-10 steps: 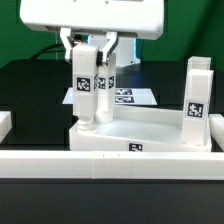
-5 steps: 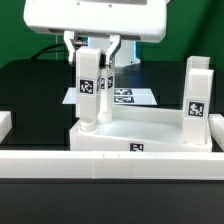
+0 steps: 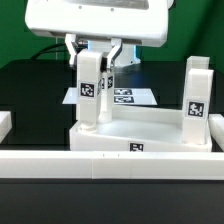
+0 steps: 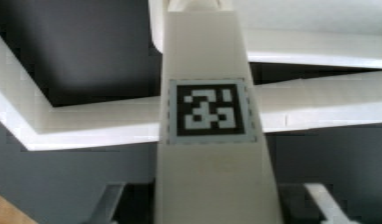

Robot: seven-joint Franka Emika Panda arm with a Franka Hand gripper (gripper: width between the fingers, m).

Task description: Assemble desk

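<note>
The desk top (image 3: pixel 150 136), a white rimmed tray with a tag on its front wall, lies on the black table. One white tagged leg (image 3: pixel 196 96) stands upright at the tray's corner on the exterior view's right. My gripper (image 3: pixel 95 55) is shut on another tagged leg (image 3: pixel 90 92), held upright with its lower end at the tray's corner on the exterior view's left. In the wrist view this leg (image 4: pixel 209 110) fills the middle, the tray's rim (image 4: pixel 63 130) lies beyond it, and a finger (image 4: pixel 113 205) shows on either side.
A long low white rail (image 3: pixel 110 165) runs across the front. The marker board (image 3: pixel 135 97) lies flat behind the tray. A white block (image 3: pixel 5 124) sits at the left edge. A narrow tagged white piece (image 3: pixel 110 78) shows just behind the held leg.
The gripper and the held leg have shifted slightly toward the exterior view's right. The grip is unchanged, and the tray and the other leg have not moved.
</note>
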